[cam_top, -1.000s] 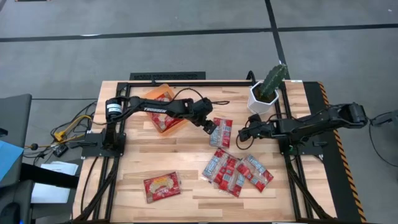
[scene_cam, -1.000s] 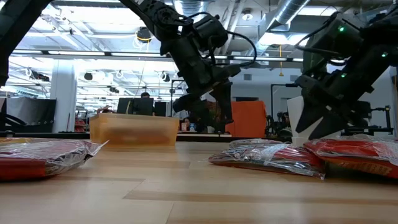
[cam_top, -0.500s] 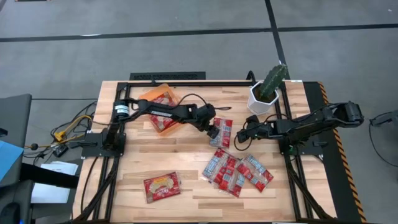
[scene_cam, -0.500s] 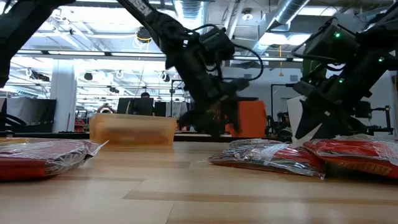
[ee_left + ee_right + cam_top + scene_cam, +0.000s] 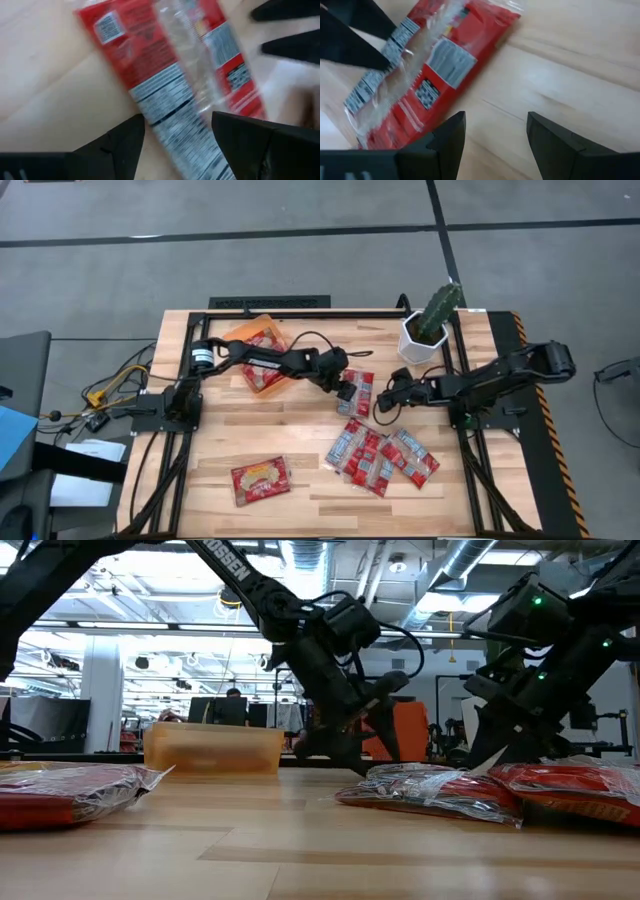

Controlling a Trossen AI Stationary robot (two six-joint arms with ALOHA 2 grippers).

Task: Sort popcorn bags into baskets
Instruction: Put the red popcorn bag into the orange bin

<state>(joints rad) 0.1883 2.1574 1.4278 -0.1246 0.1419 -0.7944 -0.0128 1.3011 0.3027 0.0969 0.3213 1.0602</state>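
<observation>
A red popcorn bag with silver-grey panels (image 5: 359,393) lies flat on the table between the two grippers. My left gripper (image 5: 349,388) is open and low over the bag's left end; in the left wrist view (image 5: 177,120) its fingers stand on either side of the barcode panel (image 5: 172,107). My right gripper (image 5: 384,400) is open just to the right of the bag, with bare wood between its fingers (image 5: 496,117). The orange basket (image 5: 283,383) sits at the far left with red bags in it. My left gripper comes at the bag's left end slanting down from the table's left. Its open fingers (image 5: 125,142) stand astride that end. I cannot tell whether they touch the bag.
Several more bags lie heaped (image 5: 378,456) near the table's middle front, and one yellow-centred bag (image 5: 260,479) lies alone at the near left. A white pot with a cactus (image 5: 426,332) stands at the far right, behind my right gripper.
My left gripper has moved toward the table's right and down, onto the bag's left end. My right gripper has crept toward the table's left, closer to the bag. The bag has stayed where it was.
</observation>
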